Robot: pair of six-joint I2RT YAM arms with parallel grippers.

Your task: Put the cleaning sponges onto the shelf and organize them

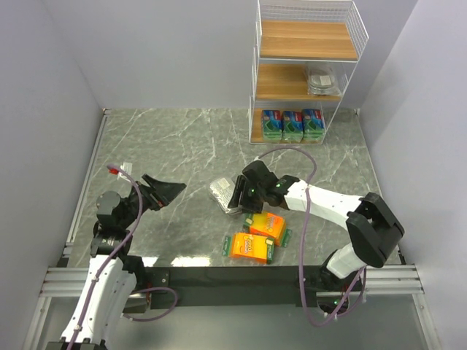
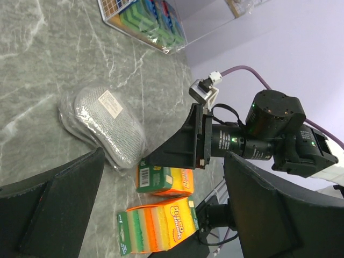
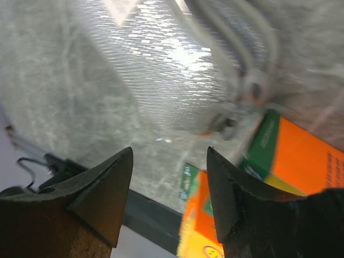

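1. Nearest the arm bases, two orange packs lie on the grey marbled table [image 1: 168,138]. One orange pack [image 1: 250,248] is closest to the near edge. The other orange pack [image 1: 268,227] sits just behind it, slightly to the right.
2. The left gripper [image 1: 169,195] hangs over the left part of the table, well apart from every pack. Its jaws are spread, and nothing sits between them.
3. The right gripper [image 3: 169,156] is positioned just behind the orange packs, pointing toward the table centre. Its jaws are spread and grip nothing. In the right wrist view, shiny wrap lies directly ahead of the fingertips. Whether a finger touches it cannot be determined.
4. The silvery grey pack [image 2: 102,123] lies flat on the table just left of the right gripper. It is clear-wrapped and carries a white label [image 2: 110,102] on its upper face.
5. The shelf [image 1: 257,80] stands at the far right of the table, against the back wall.
   - Bottom tier: three blue-and-green packs [image 1: 292,125] stand side by side.
   - Middle tier: a second silvery grey pack [image 1: 321,79] rests toward the right end of the board.
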